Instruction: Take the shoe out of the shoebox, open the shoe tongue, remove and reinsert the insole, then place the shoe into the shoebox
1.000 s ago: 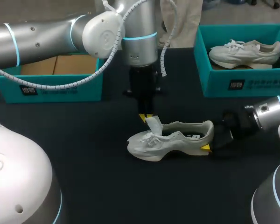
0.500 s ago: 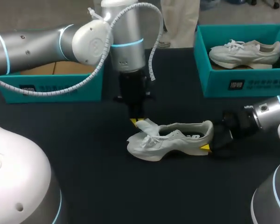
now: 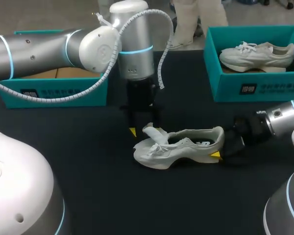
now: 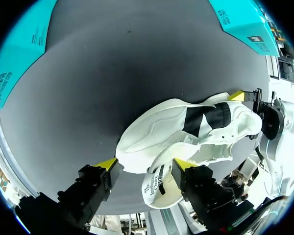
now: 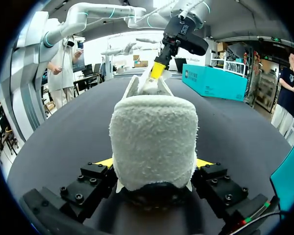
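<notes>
A pale grey shoe [image 3: 186, 147] stands on its sole on the black table, toe pointing left. Its tongue [image 3: 151, 131] is folded out over the laces. My left gripper [image 3: 145, 129] hangs straight above the tongue, open. In the left wrist view the tongue [image 4: 156, 185] lies loose between the spread fingers of the left gripper [image 4: 145, 164], over the shoe [image 4: 186, 127]. My right gripper [image 3: 221, 148] is at the heel. In the right wrist view the fuzzy heel of the shoe [image 5: 154, 132] fills the right gripper [image 5: 154, 164], with a finger pressed against each side.
A teal shoebox [image 3: 250, 89] at the back right holds a second pale shoe [image 3: 257, 54]. Another teal shoebox [image 3: 63, 94] with a brown lining stands at the back left, behind my left arm. Bare black table lies in front of the shoe.
My left gripper, earlier shut on the tongue, drew it left toward the toe and then opened, letting it go. The right gripper and the shoe stayed put.
</notes>
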### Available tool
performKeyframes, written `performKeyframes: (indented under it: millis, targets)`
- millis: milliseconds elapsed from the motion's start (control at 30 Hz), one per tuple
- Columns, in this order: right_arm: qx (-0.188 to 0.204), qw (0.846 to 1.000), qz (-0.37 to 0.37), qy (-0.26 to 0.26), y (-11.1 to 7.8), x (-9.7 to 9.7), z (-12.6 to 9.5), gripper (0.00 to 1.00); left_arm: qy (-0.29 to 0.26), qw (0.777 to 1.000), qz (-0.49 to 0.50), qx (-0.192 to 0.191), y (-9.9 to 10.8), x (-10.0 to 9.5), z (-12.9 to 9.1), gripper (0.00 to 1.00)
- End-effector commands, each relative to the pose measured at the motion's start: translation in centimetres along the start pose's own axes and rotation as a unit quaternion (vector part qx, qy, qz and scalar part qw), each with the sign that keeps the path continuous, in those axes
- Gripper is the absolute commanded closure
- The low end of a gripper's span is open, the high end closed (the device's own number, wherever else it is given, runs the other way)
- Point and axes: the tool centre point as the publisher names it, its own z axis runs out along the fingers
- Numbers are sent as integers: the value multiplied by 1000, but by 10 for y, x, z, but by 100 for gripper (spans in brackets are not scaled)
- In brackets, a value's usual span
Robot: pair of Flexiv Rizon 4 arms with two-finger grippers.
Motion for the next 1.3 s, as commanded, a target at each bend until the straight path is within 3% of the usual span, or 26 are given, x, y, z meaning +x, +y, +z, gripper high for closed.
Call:
performKeyframes:
  millis: [33, 367, 567, 733, 967, 1300]
  targets:
    - [2, 1000, 0, -1, -1, 0, 3, 100, -3, 1000, 5, 1, 4, -2, -1, 0]
    - [2, 1000, 0, -1, -1, 0, 3, 100, -44, 990, 131, 26, 7, 14, -16, 0]
    - [2, 1000, 0, -1, -1, 0, 3, 100, -81, 962, 259, 33, 7, 28, -26, 0]
    - [2, 1000, 0, -1, -1, 0, 3, 100, -118, 942, 310, 49, 1, 38, -33, 0]
    - [2, 1000, 0, -1, -1, 0, 3, 100, -100, 900, 419, 60, -3, 43, -55, 0]
    - [2, 1000, 0, -1, -1, 0, 3, 100, -144, 818, 550, 91, -3, 66, -73, 0]
